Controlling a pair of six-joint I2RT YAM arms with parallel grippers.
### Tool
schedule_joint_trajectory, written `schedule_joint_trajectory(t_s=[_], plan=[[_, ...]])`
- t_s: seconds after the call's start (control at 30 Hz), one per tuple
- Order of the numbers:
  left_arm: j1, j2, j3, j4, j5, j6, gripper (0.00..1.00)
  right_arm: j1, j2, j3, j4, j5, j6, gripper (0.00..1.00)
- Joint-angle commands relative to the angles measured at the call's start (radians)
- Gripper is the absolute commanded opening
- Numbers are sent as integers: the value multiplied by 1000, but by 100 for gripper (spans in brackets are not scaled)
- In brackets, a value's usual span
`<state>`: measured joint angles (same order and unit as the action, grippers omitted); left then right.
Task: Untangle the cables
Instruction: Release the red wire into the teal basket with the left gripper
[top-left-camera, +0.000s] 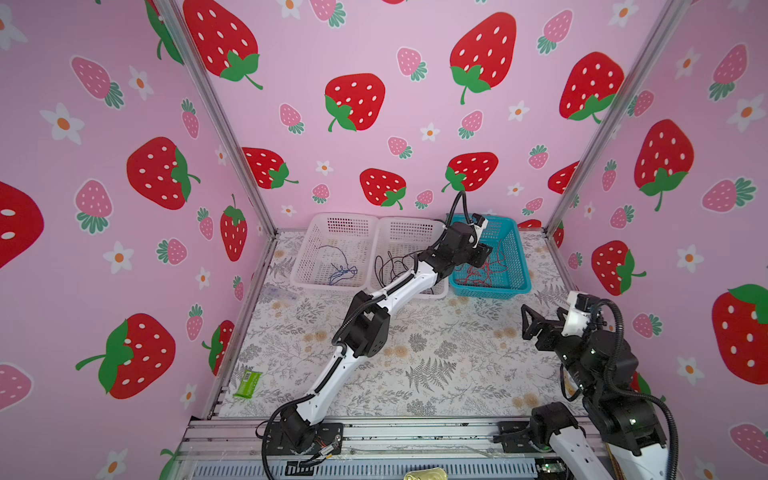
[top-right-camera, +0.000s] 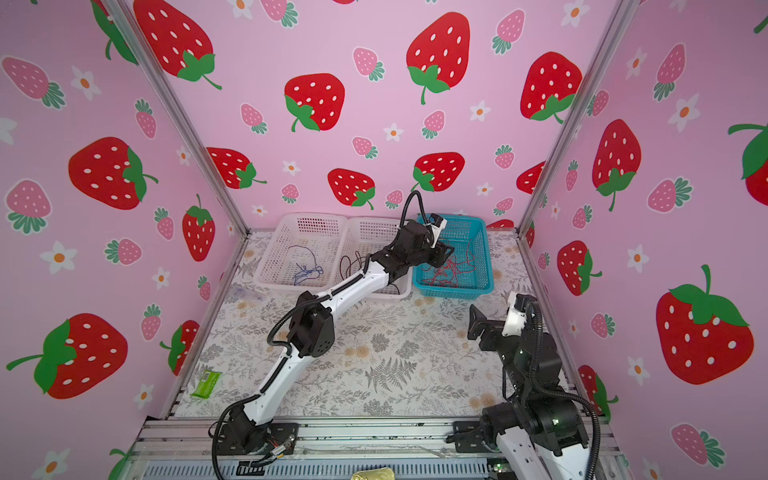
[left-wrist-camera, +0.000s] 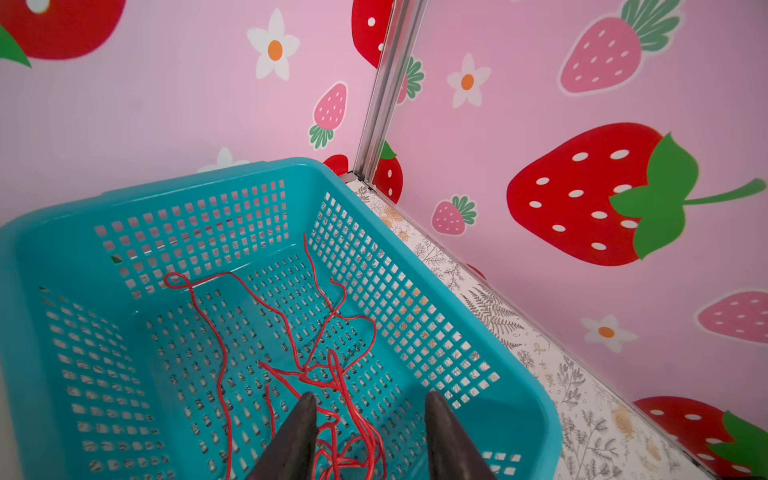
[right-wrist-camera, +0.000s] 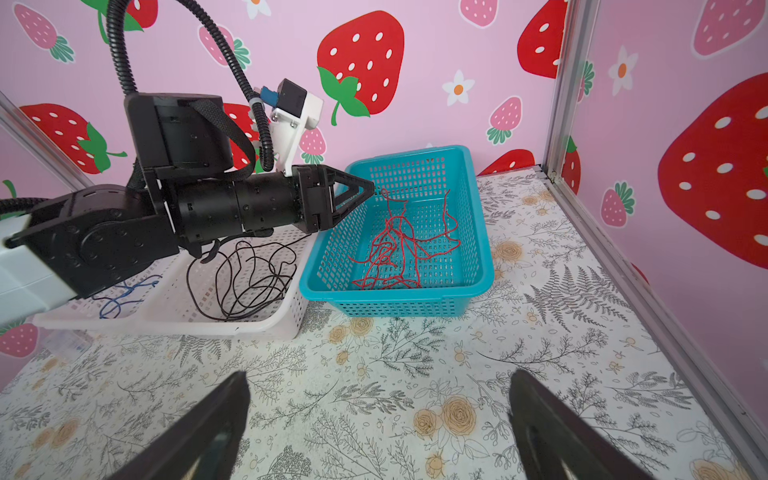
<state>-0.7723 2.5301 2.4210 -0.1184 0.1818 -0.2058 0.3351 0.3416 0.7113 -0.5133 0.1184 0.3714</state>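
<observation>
The floral table (top-left-camera: 436, 374) carries three baskets in a row along its back edge. The teal basket (top-left-camera: 498, 289) sits nearest the back right corner, with two white baskets (top-left-camera: 349, 226) to its left. The left gripper (left-wrist-camera: 370, 395) hangs above the teal basket, jaws parted and pinching nothing, with the red cable (left-wrist-camera: 332, 374) loose on the floor beneath them. The right gripper (right-wrist-camera: 378, 374) hovers by the right edge, jaws spread wide and empty. The black cable (right-wrist-camera: 249, 282) lies in the middle basket, the blue cable (top-left-camera: 343, 270) in the leftmost. A green packet (top-left-camera: 247, 384) lies at the left edge.
</observation>
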Motion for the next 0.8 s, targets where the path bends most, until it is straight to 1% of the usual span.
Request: schedule_joint_trajectory(t_s=[0.0,0.13,0.2,0.23,0.3,0.37,0.5,0.63,0.77], plan=[[6,-139,43,30,-28,24,55,-8,-5,-7,21,-6,-8,98],[27,-260,1,39,-39,35,67,-11,1,-9,21,-11,-9,98],[33,-323,-34,27,-38,63,73,-11,4,-10,22,-14,-10,98],[32,-360,-60,21,-82,83,78,-11,6,-11,23,-16,-11,98],[32,-436,-127,7,-107,104,88,-11,9,-9,24,-18,-12,99],[32,-520,-227,10,-129,120,99,-11,11,-6,26,-21,-16,99],[31,-735,-502,42,-212,126,99,-11,33,2,43,-38,-11,99],[34,-958,-777,49,-338,130,99,-11,73,17,68,-57,7,99],[41,-1130,-971,-13,-428,102,99,-11,124,21,112,-64,23,99]])
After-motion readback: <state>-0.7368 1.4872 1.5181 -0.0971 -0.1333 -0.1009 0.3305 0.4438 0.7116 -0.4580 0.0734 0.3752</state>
